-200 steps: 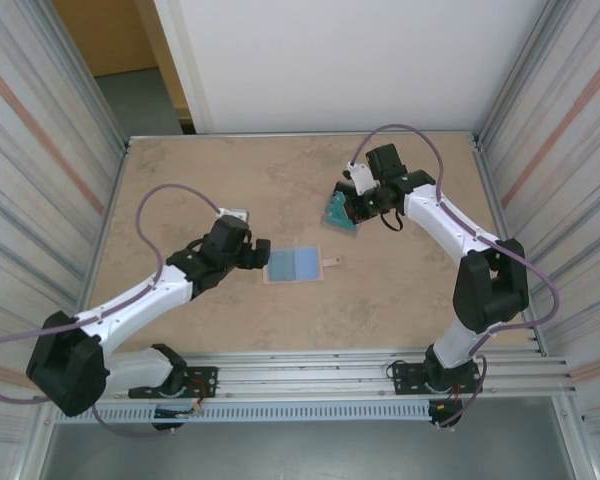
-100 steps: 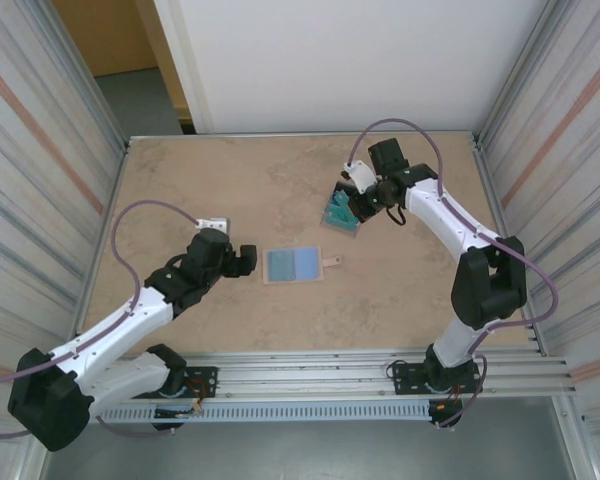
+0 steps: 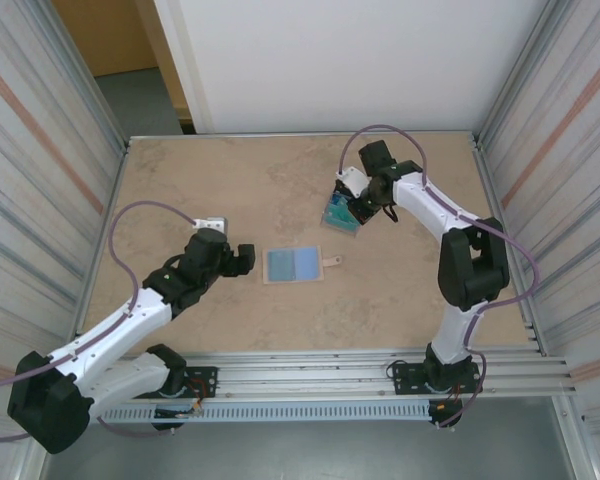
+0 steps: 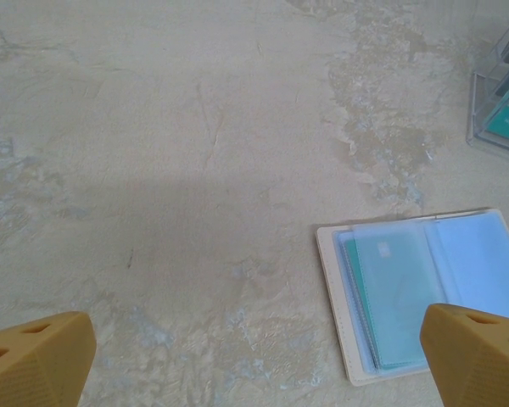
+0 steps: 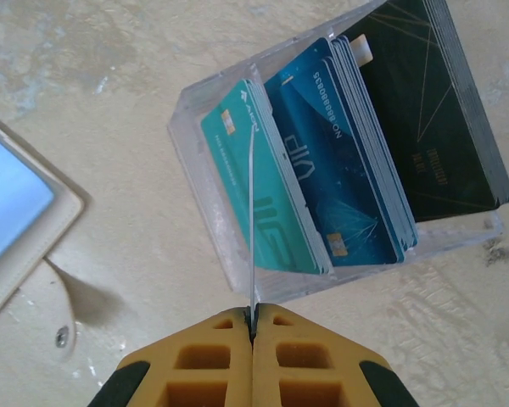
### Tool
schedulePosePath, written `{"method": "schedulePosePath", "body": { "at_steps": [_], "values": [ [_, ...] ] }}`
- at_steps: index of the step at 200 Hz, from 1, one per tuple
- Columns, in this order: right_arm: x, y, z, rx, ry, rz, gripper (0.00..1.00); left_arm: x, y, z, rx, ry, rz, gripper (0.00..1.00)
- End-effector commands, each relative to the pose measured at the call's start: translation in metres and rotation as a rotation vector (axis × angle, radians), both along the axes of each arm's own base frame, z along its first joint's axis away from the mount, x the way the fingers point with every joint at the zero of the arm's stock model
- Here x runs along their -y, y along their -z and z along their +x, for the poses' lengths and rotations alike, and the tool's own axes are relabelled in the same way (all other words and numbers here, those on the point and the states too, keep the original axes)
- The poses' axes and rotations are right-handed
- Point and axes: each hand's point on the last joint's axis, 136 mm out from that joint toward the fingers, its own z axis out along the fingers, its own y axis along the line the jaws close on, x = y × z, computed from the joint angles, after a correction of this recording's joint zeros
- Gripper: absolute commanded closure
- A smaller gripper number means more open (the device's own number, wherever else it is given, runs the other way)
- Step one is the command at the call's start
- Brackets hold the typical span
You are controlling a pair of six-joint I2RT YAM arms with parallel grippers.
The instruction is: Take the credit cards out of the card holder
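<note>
The right pincer (image 5: 253, 326), shut on an edge-on card (image 5: 251, 229), hangs over the box (image 5: 205, 161) toward the counter's (image 3: 230, 190) far right, while the holder (image 3: 294, 264) (teal card (image 4: 390, 288) inside) lies open mid-counter, just right of the gaping, empty left pincer (image 3: 246, 258).

left gripper (image 4: 254, 360): jaws wide (arm outstretched) | right gripper (image 5: 253, 326): pinched closed

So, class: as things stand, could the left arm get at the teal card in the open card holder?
Probably yes. The left pincer stands open beside the card holder, with bare table between. The teal card lies under a clear sleeve, so pulling it out may be fiddly.
</note>
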Motion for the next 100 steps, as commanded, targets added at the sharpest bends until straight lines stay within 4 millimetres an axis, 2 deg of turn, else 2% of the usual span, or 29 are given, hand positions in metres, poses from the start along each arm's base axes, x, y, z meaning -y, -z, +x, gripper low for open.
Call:
{"method": "schedulePosePath", "body": {
  "at_steps": [1, 51, 100],
  "values": [
    [-0.003, -0.006, 0.009, 0.03, -0.039, -0.031, 1.0, 0.0, 0.002, 0.0, -0.008, -0.01, -0.015, 0.01],
    [-0.006, 0.001, 0.017, 0.025, -0.071, -0.054, 1.0, 0.001, 0.004, 0.003, -0.014, -0.008, -0.023, 0.01],
    [-0.012, 0.01, 0.015, 0.002, -0.116, -0.07, 1.0, 0.001, 0.005, 0.005, -0.024, -0.009, -0.032, 0.01]
  ]
}}
